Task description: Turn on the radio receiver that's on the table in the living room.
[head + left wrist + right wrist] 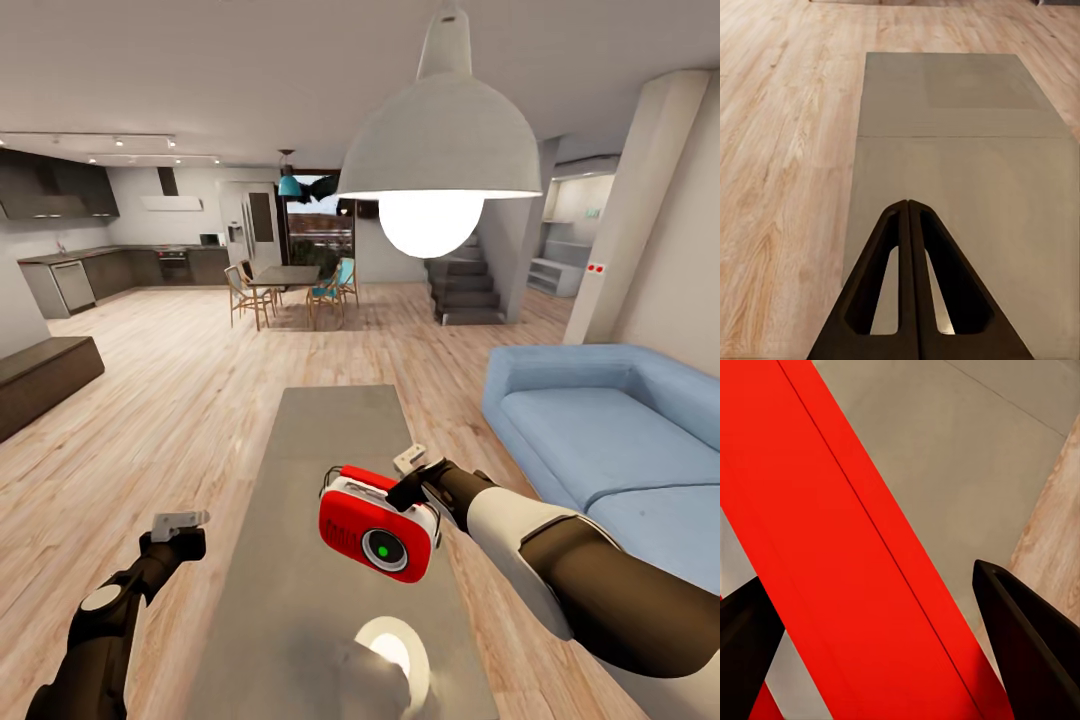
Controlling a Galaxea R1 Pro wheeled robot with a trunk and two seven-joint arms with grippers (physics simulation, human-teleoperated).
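The red radio receiver (375, 530) with white sides and a round green-centred dial is held up, tilted, above the long grey table (330, 430) in the living room. My right gripper (410, 462) is at the radio's upper far corner. In the right wrist view this gripper (866, 574) is open, and a red band of the radio (832, 510) crosses between its fingers (1020, 630), with the table top (945, 442) beyond. My left gripper (182, 520) hangs over the floor just left of the table. Shut, with nothing in it, my left gripper (907, 204) points along the table (960, 150).
A blue sectional sofa (600, 430) lies right of the table. A white pendant lamp (440, 150) hangs above it and reflects on the near table top (395, 650). A dark low bench (40, 375) stands far left. Dining table with chairs (290, 285) and stairs (465, 290) are distant.
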